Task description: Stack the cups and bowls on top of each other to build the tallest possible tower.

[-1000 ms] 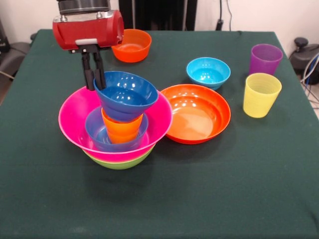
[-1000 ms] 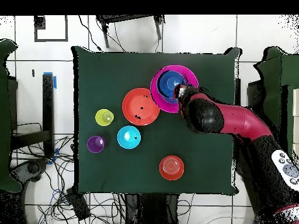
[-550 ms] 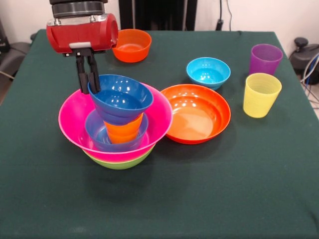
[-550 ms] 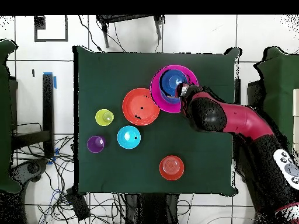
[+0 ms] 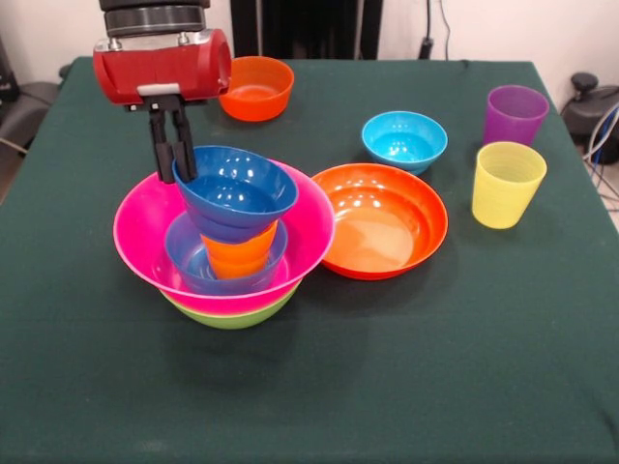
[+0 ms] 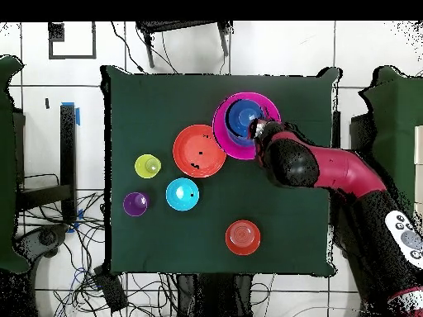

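Dark green cloth (image 5: 455,367) covers the table in the front view. On its left part the tower (image 5: 224,246) is seen: a lime green bowl (image 5: 232,316) at the bottom, a big pink bowl (image 5: 145,227) in it, then a small blue bowl (image 5: 189,261), an orange cup (image 5: 240,256) and a dark blue bowl (image 5: 235,193) on top, a little tilted. The gripper (image 5: 172,162) is closed narrow on the left rim of the dark blue bowl. Just beside the tower a shallow orange bowl (image 5: 379,220) is placed. Behind it a cyan bowl (image 5: 404,140) stands, a small orange bowl (image 5: 256,88) at the far side, and a purple cup (image 5: 514,114) and a yellow cup (image 5: 508,184) at the right.

From overhead, the table edge (image 6: 165,82) is seen, and the red arm (image 6: 347,169) is stretched to the pink bowl (image 6: 225,128); the gripper itself is hidden under it.
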Controlling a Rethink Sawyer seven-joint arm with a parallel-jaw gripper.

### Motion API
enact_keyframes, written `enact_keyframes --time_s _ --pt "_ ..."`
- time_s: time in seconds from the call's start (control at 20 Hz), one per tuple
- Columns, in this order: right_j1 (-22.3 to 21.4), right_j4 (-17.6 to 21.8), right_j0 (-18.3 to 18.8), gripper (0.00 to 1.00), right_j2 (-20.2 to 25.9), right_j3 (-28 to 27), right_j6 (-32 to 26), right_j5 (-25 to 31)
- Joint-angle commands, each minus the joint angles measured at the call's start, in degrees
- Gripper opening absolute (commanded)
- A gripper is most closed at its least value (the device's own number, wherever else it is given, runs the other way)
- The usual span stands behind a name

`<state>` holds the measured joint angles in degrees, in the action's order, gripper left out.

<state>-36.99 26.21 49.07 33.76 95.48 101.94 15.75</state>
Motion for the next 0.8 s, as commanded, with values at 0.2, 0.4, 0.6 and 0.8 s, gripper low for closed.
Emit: enact_keyframes --time_s 0.2,0.4,0.6,0.8 --pt "0.07 6.65 -2.6 0.0 -0.71 1.55 -1.96 -0.44" --pt "-0.17 7.23 -2.53 0.0 -0.73 2.16 -1.14 -0.94" --pt "-0.36 7.67 -2.68 0.0 -0.81 2.25 -0.62 -1.1" --pt "-0.6 7.8 -2.67 0.0 -0.83 2.46 -0.5 -1.22"
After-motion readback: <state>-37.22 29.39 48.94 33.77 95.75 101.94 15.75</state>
